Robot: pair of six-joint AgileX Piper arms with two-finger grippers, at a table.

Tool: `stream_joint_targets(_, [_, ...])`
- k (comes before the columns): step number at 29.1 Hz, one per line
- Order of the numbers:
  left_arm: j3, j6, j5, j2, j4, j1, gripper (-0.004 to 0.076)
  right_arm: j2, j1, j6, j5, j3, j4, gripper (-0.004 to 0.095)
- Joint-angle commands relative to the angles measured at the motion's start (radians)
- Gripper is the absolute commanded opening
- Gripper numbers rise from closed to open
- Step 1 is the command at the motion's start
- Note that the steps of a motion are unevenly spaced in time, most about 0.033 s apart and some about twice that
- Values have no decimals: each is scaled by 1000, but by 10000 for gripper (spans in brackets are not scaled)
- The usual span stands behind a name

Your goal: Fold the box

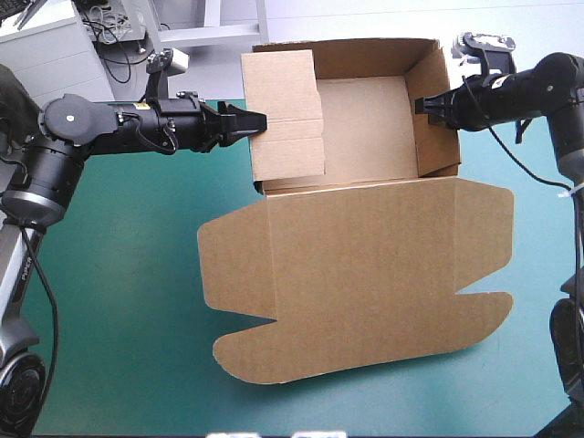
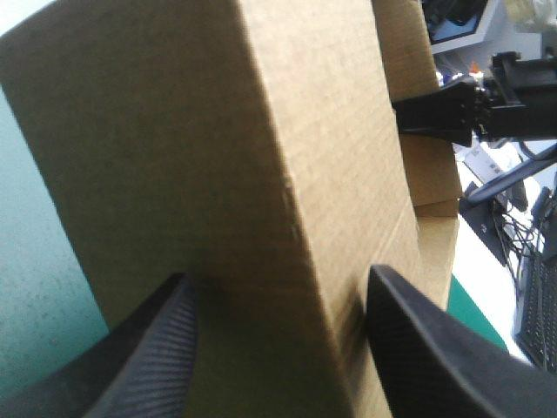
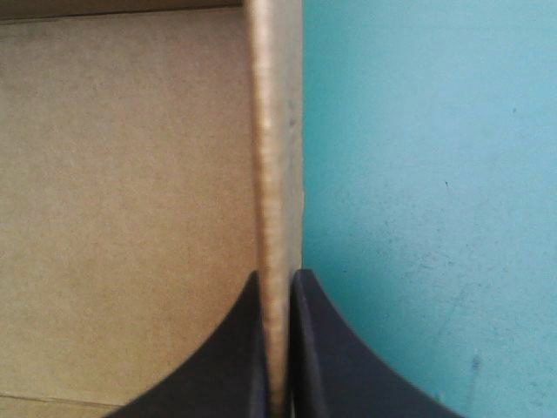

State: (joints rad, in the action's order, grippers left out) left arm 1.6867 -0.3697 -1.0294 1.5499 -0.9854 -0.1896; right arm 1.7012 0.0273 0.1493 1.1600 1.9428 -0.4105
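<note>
High view: the box [image 1: 365,109] is held up in the air toward the far edge of the teal-green cover [image 1: 119,292], its walls raised into an open tray and its lid [image 1: 365,274] extending toward the near edge. At the left, the left gripper [image 1: 258,122] comes in level against the left wall [image 1: 285,114], whose flap leans inward over the tray. In the left wrist view its black fingers stand apart, one on each side of this thick folded board, not clamping it. The placement is judged to let the fingers guide the flap over and down into the tray. At the right, the right gripper [image 1: 422,105] meets the right wall [image 1: 436,109] at its rim. The right wrist view shows its fingers all but closed on the board's edge, with the tray floor on one side and the cover on the other. This grip probably steadies the tray against the left arm's push. The left flap appears not yet fully tucked.
</note>
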Motion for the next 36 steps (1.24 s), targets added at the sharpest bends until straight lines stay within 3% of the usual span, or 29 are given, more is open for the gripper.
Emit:
stream_joint_targets(1, [50,59,30,-29,4,-6,410,-40,25,-47,-56,25,-9,-15])
stream_joint_targets(8, [220,223,-77,58,270,-88,410,-23,100,-118,-78,25,68,-16])
stream_joint_targets(18, [459,390,-267,190,610,-142,407,-15,106,-167,-87,25,120,-15])
stream_joint_targets(28, [522,426,-270,275,757,-190,368,22,107,-199,-48,27,125,-11])
stream_joint_targets(36, [526,446,-270,352,768,-193,314,62,176,-204,-39,27,190,-11])
